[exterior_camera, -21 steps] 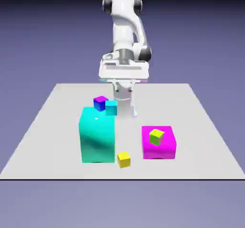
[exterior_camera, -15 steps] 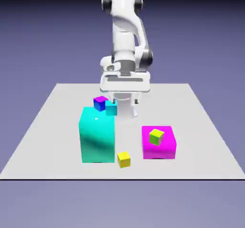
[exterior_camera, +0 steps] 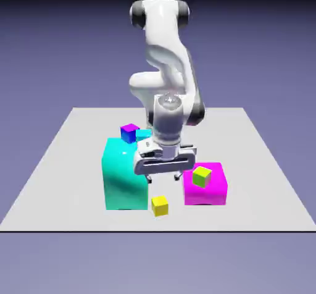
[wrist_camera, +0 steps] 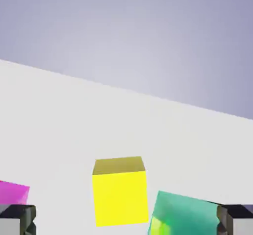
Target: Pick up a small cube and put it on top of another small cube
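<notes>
The small cube (exterior_camera: 160, 205), plain yellow, rests on the table near the front edge, just right of the big cyan block (exterior_camera: 126, 174). My gripper (exterior_camera: 164, 178) hangs open and empty a little above and behind it. In the hand view the small cube (wrist_camera: 120, 192) shows ahead, between the two grey fingertips (wrist_camera: 17, 219), apart from both. A lime-and-yellow small cube (exterior_camera: 201, 176) sits on top of the magenta block (exterior_camera: 207, 191), to the exterior view's right of my hand.
A small blue-and-magenta cube (exterior_camera: 129, 132) stands on top of the cyan block, beside a small cyan cube (exterior_camera: 144, 134) partly hidden by my arm. The hand view shows a corner of the magenta block (wrist_camera: 12, 192) and of the cyan block (wrist_camera: 185, 212) flanking the yellow cube.
The arm has reached forward and down, carrying the open hand from the back of the table to just above the yellow cube. No cube has moved.
</notes>
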You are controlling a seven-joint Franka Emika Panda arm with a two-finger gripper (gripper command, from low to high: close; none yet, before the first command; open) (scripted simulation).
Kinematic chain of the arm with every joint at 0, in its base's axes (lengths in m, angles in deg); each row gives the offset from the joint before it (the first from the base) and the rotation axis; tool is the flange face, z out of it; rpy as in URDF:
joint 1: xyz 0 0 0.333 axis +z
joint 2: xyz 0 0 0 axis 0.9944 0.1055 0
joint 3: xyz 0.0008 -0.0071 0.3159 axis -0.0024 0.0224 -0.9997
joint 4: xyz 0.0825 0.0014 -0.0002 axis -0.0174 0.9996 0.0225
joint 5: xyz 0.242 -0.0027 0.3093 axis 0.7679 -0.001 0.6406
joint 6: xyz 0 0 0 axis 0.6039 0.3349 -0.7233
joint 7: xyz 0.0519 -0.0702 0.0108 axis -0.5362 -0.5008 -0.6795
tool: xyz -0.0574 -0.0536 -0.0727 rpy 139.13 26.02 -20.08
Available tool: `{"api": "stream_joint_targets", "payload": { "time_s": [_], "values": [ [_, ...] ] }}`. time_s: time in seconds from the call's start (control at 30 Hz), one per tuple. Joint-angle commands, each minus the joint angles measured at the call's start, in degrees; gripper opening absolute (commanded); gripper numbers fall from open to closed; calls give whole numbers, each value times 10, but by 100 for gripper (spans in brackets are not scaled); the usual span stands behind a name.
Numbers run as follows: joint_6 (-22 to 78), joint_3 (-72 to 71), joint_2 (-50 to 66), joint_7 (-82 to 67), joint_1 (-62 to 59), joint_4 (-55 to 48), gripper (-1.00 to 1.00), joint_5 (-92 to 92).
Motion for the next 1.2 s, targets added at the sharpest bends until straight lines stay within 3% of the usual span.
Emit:
{"api": "stream_joint_targets", "payload": {
  "time_s": [0.0, 0.17, 0.3, 0.33, 0.5, 0.73, 1.17],
  "values": [
    [20, 1, 21, -2, 2, -14, 0, -2],
    [96, 3, 102, -12, 8, -69, 0, -11],
    [4, 7, 164, -7, 5, -39, 0, -18],
    [4, 7, 164, -7, 5, -39, -100, -18],
    [93, 6, 97, -18, 4, -68, -100, -18],
    [15, 90, -46, -152, -105, -46, -100, -193],
    [331, 108, -306, 65, -159, 11, -100, -41]
  ]
}}
